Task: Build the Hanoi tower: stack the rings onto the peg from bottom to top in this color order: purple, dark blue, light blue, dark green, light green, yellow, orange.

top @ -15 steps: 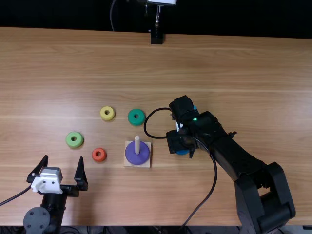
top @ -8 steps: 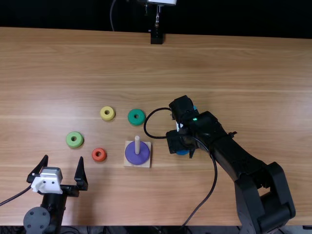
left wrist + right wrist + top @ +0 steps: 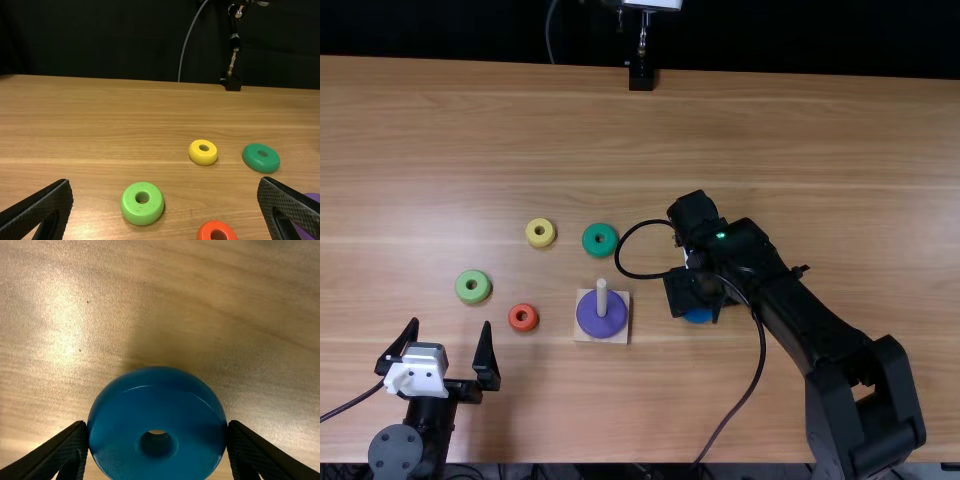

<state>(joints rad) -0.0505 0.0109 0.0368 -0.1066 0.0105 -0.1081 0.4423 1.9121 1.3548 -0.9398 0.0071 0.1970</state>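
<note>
Near left, the left end effector (image 3: pixel 450 327) has its fingers apart. Farther, the purple ring (image 3: pixel 588 316) circles the peg (image 3: pixel 602 298); rightward, the right end effector (image 3: pixel 688 288) clamps the blue ring (image 3: pixel 697 316). Beyond lies the dark green ring (image 3: pixel 600 252).

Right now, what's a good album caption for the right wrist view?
Blue ring hugged between the right gripper's black fingers, wooden table behind.
</note>
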